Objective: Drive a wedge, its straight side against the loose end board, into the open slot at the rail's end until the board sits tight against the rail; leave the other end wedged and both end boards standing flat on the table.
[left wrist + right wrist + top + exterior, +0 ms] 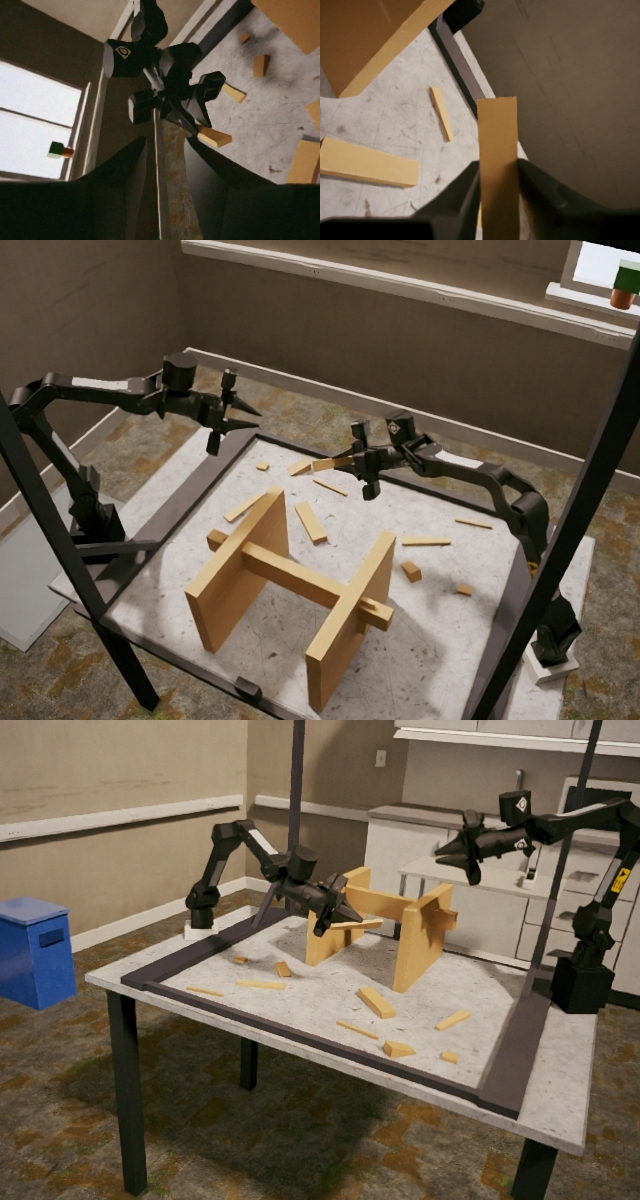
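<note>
A big blue bin [38,955] stands on the blotchy floor [62,674] [206,1148] [177,185], near the wall. A little plant (green on top, in an orange pot) [624,286] [56,149] sits by the bright window [594,265] [35,95]. White cupboards [398,844] stand behind the table, and a small white switch [381,758] is on the wall.
</note>
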Controlling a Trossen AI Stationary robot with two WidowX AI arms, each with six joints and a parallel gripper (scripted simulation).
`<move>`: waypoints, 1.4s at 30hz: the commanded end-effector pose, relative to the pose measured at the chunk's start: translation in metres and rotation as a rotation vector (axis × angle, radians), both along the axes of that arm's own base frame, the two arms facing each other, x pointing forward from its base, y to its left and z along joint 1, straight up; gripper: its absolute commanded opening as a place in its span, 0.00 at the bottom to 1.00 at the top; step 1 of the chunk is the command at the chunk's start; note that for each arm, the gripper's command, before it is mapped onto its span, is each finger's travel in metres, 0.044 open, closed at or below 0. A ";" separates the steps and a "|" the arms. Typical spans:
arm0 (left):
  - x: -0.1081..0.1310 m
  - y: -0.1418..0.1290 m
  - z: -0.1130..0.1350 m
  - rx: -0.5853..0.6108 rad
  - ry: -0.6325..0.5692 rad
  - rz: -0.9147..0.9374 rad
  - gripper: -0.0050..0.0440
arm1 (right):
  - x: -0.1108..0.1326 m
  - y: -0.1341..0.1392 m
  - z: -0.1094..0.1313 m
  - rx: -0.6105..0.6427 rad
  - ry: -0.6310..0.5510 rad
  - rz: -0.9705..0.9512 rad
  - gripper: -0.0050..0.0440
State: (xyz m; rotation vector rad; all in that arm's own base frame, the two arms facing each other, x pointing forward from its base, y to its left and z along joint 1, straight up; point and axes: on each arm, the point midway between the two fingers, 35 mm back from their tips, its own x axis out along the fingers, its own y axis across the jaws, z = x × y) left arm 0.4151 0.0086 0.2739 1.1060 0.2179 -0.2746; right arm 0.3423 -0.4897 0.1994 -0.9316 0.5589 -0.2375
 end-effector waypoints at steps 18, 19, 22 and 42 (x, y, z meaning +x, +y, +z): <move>0.053 0.014 -0.035 0.551 0.086 -0.320 0.31 | -0.002 0.003 0.024 -0.043 -0.021 0.001 0.12; 0.056 0.015 -0.038 0.576 0.089 -0.339 0.31 | -0.002 0.003 0.024 -0.043 -0.021 0.001 0.12; 0.058 0.016 -0.040 0.601 0.091 -0.357 0.31 | -0.002 0.003 0.024 -0.043 -0.021 0.001 0.12; 0.094 0.031 -0.093 1.009 0.074 -0.710 0.31 | -0.002 0.003 0.024 -0.043 -0.021 0.001 0.12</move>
